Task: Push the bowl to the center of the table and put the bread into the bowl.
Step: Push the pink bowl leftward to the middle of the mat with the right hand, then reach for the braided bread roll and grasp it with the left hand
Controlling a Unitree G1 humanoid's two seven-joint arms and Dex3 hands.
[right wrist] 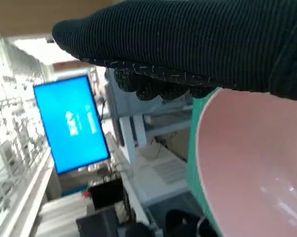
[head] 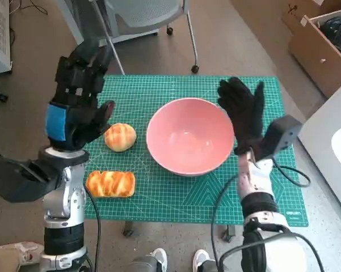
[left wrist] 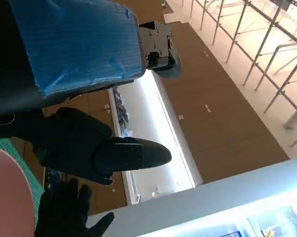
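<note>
A pink bowl (head: 188,136) stands empty near the middle of the green cutting mat (head: 159,195); its rim also shows in the right wrist view as the pink bowl (right wrist: 257,163). My right hand (head: 244,113), gloved, is flat and spread against the bowl's right rim. A round bread roll (head: 120,137) lies left of the bowl. A longer glazed loaf (head: 110,183) lies nearer the front left. My left hand (head: 79,102) hovers raised above the mat's left edge, fingers apart, holding nothing. The left wrist view shows its blue-taped left hand (left wrist: 74,44) and the gloved right hand (left wrist: 69,212) beyond.
An office chair base (head: 153,22) stands behind the table. Cardboard boxes (head: 323,45) sit at the back right. A person's shoes (head: 176,260) show under the table's front edge. A blue screen (right wrist: 71,123) stands far off in the right wrist view.
</note>
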